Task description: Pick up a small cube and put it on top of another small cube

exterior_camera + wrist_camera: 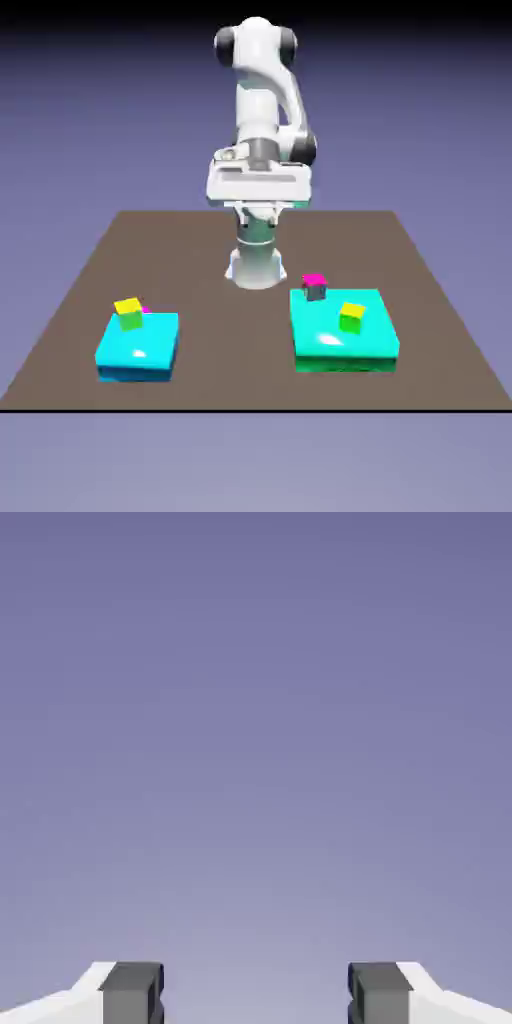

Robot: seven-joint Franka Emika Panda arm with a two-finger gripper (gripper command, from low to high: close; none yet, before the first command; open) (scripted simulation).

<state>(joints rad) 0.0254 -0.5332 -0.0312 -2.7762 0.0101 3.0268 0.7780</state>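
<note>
In the exterior view, the hand (259, 216) of the white robot arm (257, 100) hangs high over the dark brown table (230, 370), well apart from everything on it except the arm's own base, which stands behind. Below the hand, toward the exterior view's left and nearer the camera, is a small cube with yellow and green faces (130, 314) at the far edge of a glossy cyan slab (138, 345). A sliver of magenta (146, 310) shows just beside the cube — whether it is the cube's own face, I cannot tell.

Below the hand on the exterior view's right lies a larger glossy slab, cyan on top and green along its side (343, 335). At its far edge, the nearer of its two cubes to the hand is a small dark-grey cube with a magenta top (315, 288). Farther from the hand, another yellow-and-green cube (352, 318) sits on the same slab.

In the hand view, the grey fingertips (130, 994) stand wide apart at the bottom edge — the hand is open, with nothing between them. Ahead of it shows only the plain blue-violet backdrop (256, 762).
</note>
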